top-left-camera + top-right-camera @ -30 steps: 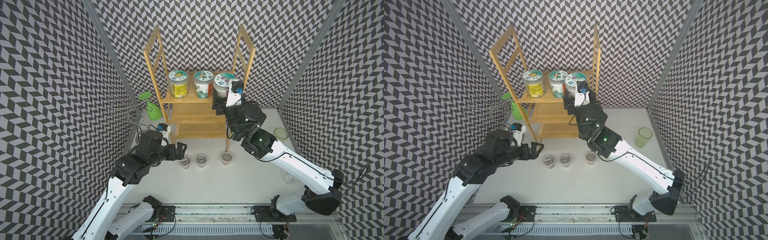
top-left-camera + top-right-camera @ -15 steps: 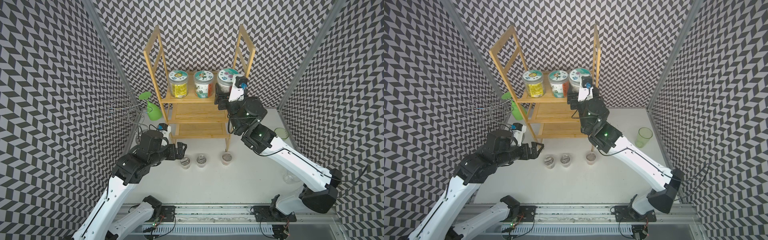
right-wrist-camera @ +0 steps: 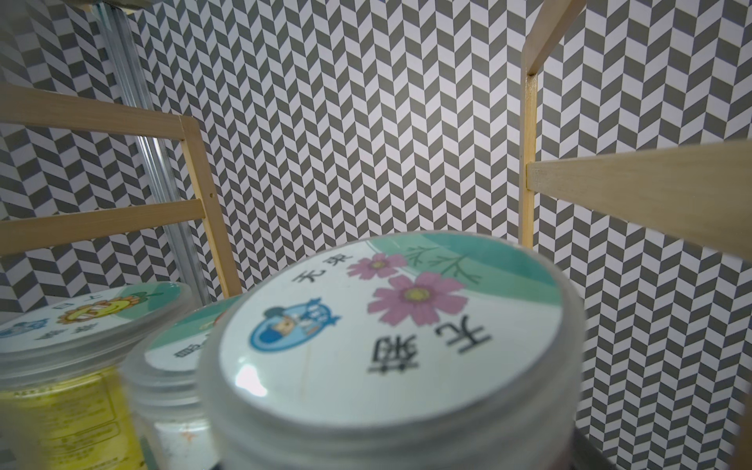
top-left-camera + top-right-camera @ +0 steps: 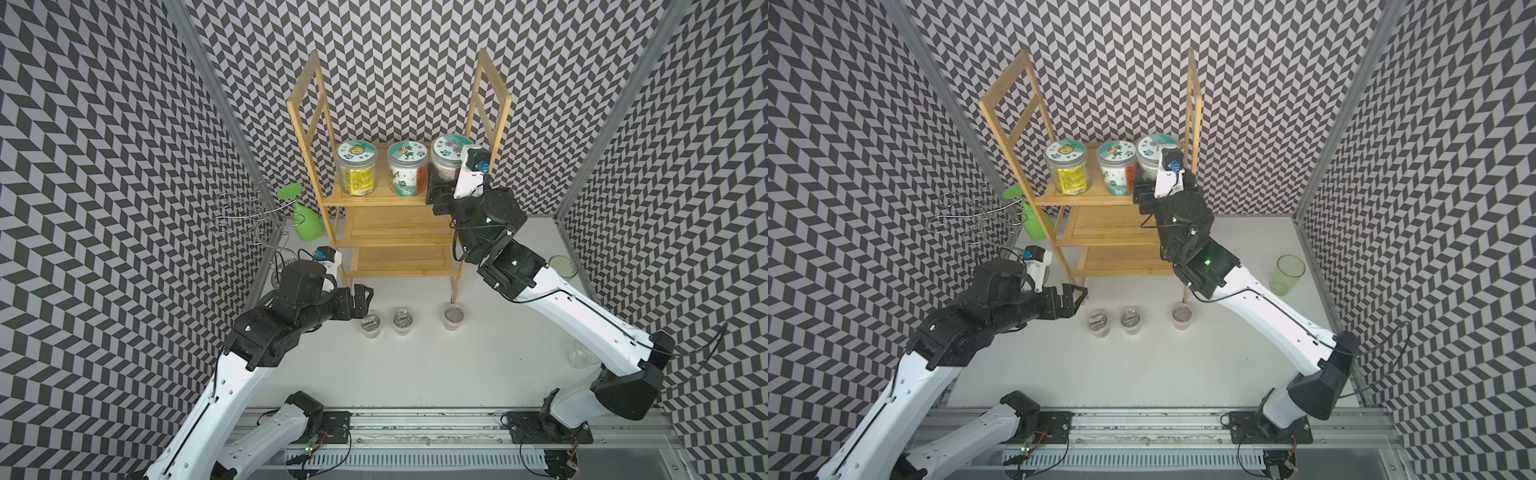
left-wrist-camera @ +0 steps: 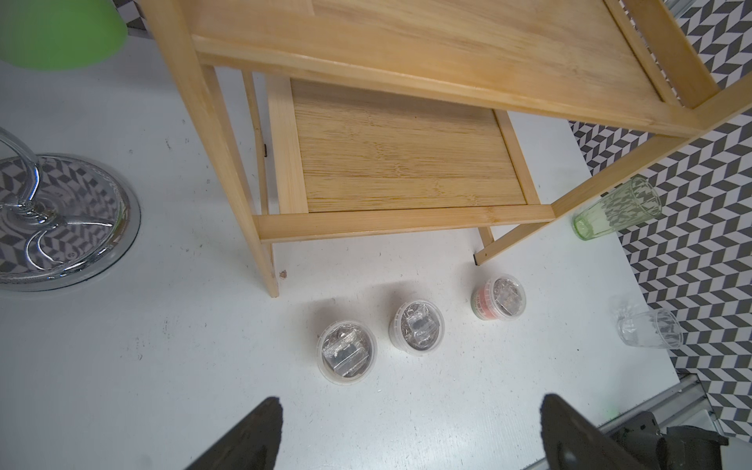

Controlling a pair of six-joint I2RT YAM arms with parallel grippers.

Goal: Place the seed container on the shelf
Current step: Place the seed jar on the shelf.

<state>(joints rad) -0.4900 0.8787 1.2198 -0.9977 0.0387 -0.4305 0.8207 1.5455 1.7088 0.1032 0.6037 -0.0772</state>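
At the right end of the top tier of the shelf [image 4: 374, 203], the seed container [image 4: 446, 151], a clear jar with a flower-printed lid, stands upright in both top views beside the middle jar [image 4: 405, 170], with the yellow jar [image 4: 356, 170] further along. The right hand [image 4: 436, 193] is closed around the container's lower body, and the lower middle of its wrist view is filled by the lid [image 3: 390, 325]. No view shows whether the base sits flat on the tier. The left hand [image 4: 361, 297] hangs wide and empty over the bench [image 4: 415, 374], near the small tubs [image 4: 370, 324], and takes no part. By judgement, placement is nearly complete; only release and withdrawal are left. Three risks are noted. First, if the grip is let go before the base bears fully on the wood, the jar may rock and tip over the front edge, which lies close to the hand. Second, the gap to the middle jar looks slight; whether they touch cannot be told, and any sideways drift on opening could knock that neighbour. Third, the side frame [image 4: 484, 104] stands just beside the wrist, so a careless retreat could catch the frame or drag the jar forward. A straight, slow pull-back toward the bench is advised.
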